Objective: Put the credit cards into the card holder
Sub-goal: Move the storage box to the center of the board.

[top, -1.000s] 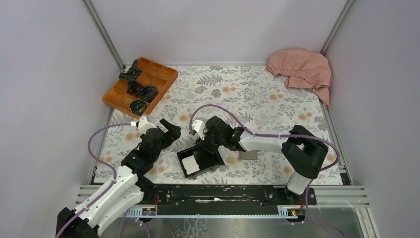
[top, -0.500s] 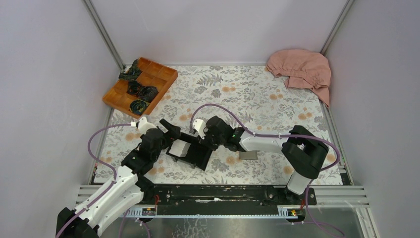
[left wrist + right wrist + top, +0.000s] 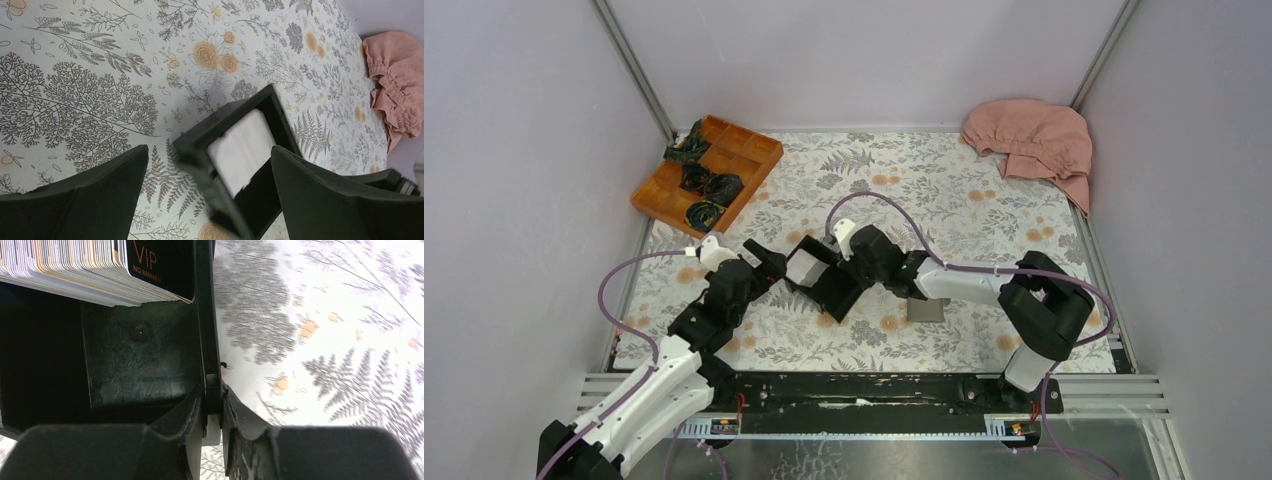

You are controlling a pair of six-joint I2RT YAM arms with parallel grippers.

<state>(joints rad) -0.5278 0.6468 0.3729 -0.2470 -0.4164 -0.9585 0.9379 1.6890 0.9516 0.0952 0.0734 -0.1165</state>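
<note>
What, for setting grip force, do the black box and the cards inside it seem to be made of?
The black box: likely rigid moulded plastic, matte, with fine scuffs on its floor. The cards: probably thin plastic, smooth; crisp, even stacked edges, one printed black.

card holder (image 3: 929, 312) partly under right arm (image 3: 964, 286), credit cards (image 3: 75, 270) cropped at top

right gripper (image 3: 854, 266) — clamps black box (image 3: 836, 293) | credit cards (image 3: 802, 268) inside | left gripper (image 3: 768, 259) — jaws spread
</note>
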